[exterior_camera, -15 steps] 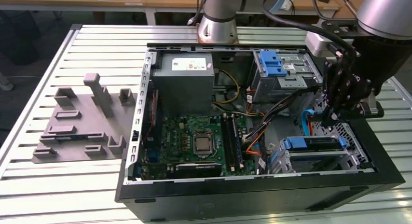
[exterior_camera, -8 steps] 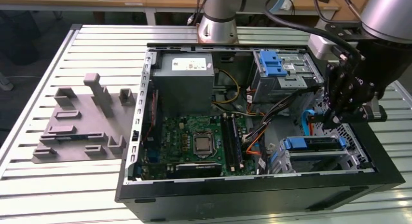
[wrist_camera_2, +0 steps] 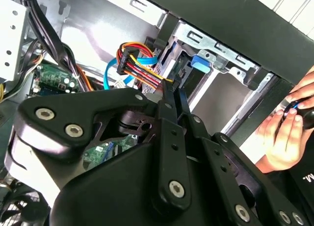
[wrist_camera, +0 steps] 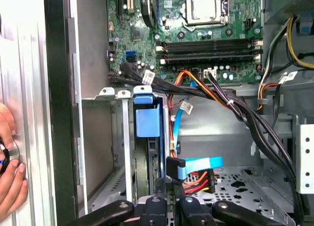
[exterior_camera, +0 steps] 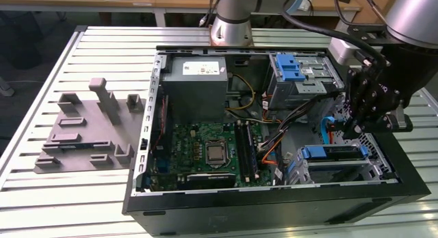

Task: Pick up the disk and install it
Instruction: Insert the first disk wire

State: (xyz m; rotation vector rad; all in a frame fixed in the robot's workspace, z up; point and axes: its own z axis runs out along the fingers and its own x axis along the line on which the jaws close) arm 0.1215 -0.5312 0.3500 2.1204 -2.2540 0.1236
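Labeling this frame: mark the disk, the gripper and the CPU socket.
disk (wrist_camera: 147,122): first wrist view, its blue bracket tab.
gripper (wrist_camera_2: 174,91): second wrist view, midway between the fingertips.
CPU socket (exterior_camera: 215,151): exterior view, its metal centre on the motherboard.

The case (exterior_camera: 274,207) is black around a green motherboard (exterior_camera: 205,145). A blue bracket (wrist_camera: 147,122) edges the disk (wrist_camera: 147,162). Cables (wrist_camera: 198,179) run orange, red, yellow and black; one ribbon (wrist_camera: 201,164) is blue. The table (exterior_camera: 68,197) is ribbed silver, its fixture (exterior_camera: 89,140) grey.

Silver arm (exterior_camera: 229,12), black hand (exterior_camera: 370,107), silver screws.
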